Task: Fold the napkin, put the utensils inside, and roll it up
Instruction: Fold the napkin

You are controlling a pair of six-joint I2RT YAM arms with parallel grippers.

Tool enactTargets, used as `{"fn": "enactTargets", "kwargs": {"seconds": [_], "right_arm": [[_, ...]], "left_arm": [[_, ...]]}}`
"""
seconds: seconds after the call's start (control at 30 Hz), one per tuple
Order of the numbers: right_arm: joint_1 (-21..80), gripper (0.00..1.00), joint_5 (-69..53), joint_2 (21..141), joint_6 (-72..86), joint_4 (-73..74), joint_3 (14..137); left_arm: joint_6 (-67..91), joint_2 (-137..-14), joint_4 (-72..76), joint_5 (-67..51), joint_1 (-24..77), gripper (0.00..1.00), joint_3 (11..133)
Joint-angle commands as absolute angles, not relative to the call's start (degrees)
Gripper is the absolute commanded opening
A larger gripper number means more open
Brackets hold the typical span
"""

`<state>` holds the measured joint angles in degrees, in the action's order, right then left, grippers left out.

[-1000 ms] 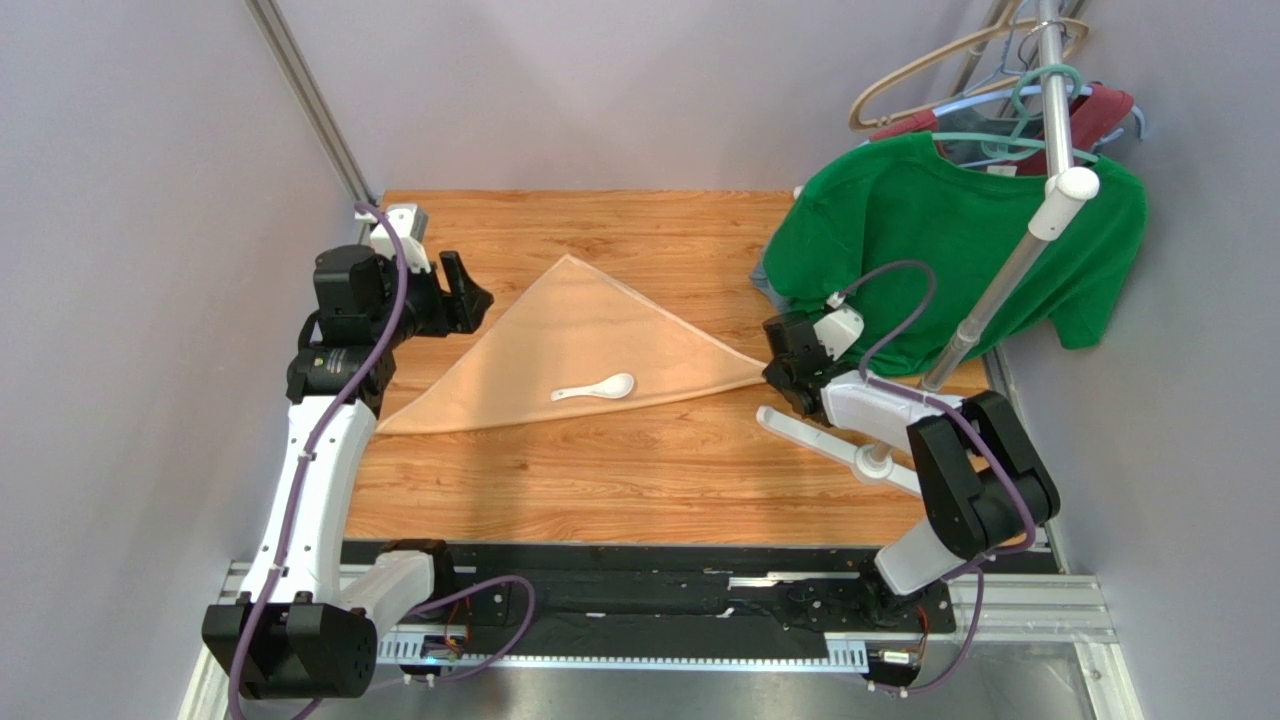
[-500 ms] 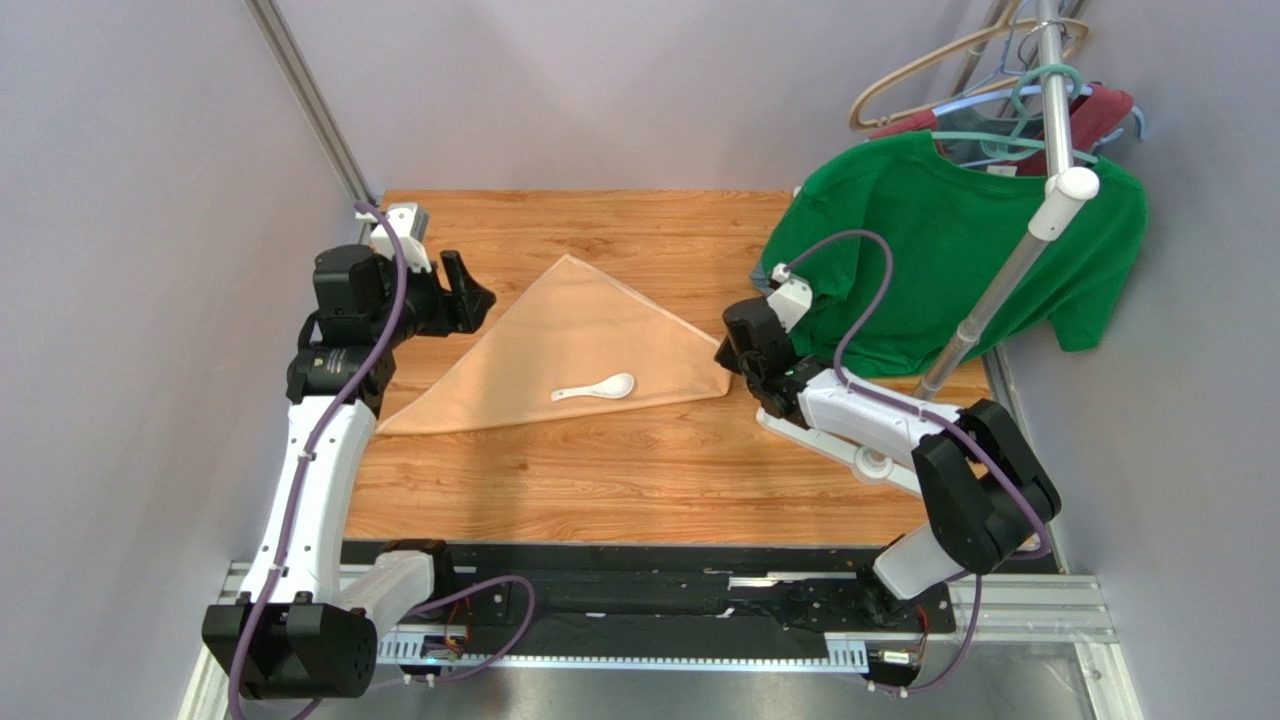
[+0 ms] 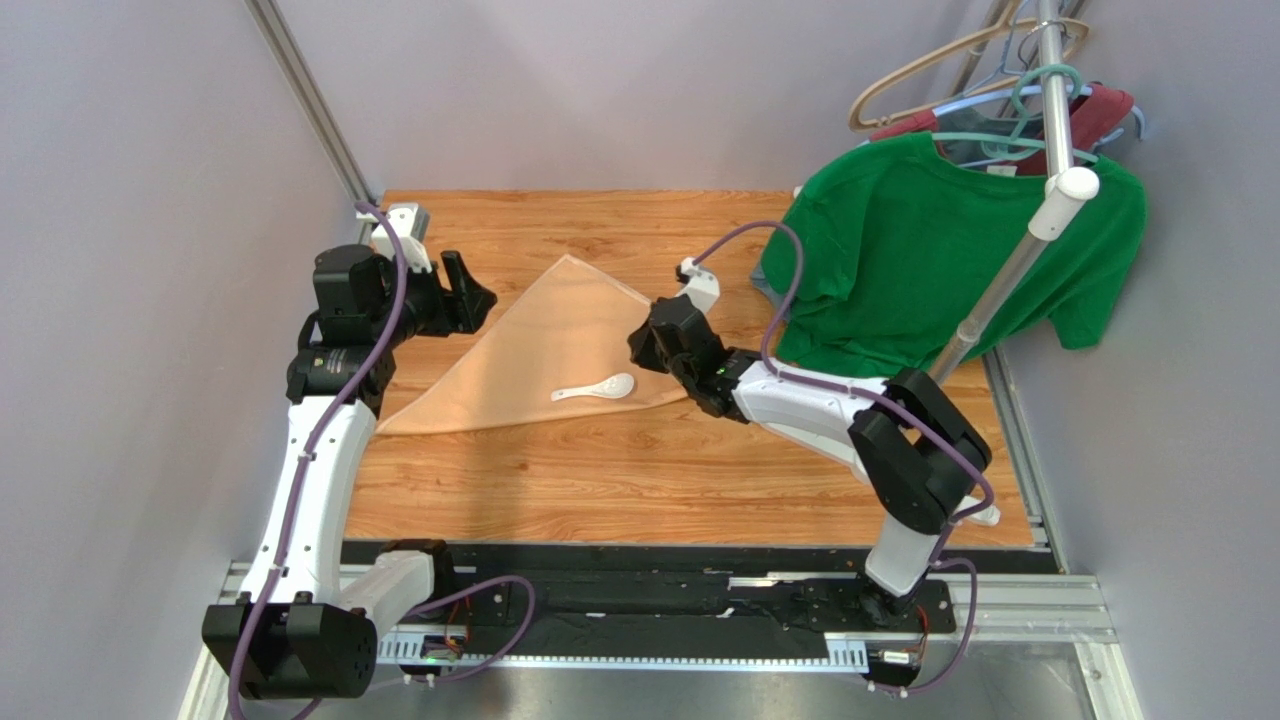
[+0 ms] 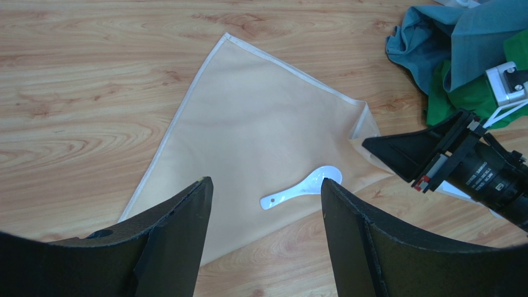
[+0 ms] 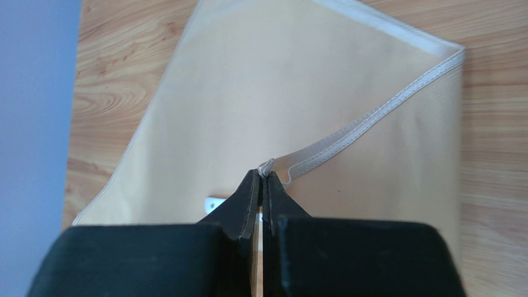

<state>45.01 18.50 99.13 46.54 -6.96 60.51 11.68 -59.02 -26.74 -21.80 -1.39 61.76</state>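
Note:
The peach-tan napkin (image 3: pixel 534 353) lies folded into a triangle on the wooden table. The white spoon (image 3: pixel 595 389) lies on it near its front edge. My right gripper (image 3: pixel 649 348) is shut on the napkin's right corner (image 5: pixel 266 166) and holds it lifted over the cloth, just right of the spoon. The hem folds back from that corner in the right wrist view. My left gripper (image 3: pixel 473 300) is open and empty, held above the napkin's left side. In the left wrist view the napkin (image 4: pixel 260 117) and the spoon (image 4: pixel 302 187) lie between its open fingers.
A green T-shirt (image 3: pixel 932 255) hangs on a rack at the back right, with blue-grey cloth (image 4: pixel 427 46) bunched beneath it. A metal rack pole (image 3: pixel 999 278) slants there. A white rack leg lies on the table behind my right arm. Grey walls close both sides.
My right gripper has carried the napkin's right corner leftward, from the table's right side to just beside the spoon, folding the cloth over. The left arm has not moved.

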Motion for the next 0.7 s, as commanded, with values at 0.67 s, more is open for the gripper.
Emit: {"fn": "enactTargets", "kwargs": {"seconds": [0.67], "right_arm": [[54.1,0.0,11.9,113.0,47.4,-16.7,77.7]], "left_arm": [[12.2,-57.3,-24.2,-22.0,-1.7,0.73,61.5]]}}
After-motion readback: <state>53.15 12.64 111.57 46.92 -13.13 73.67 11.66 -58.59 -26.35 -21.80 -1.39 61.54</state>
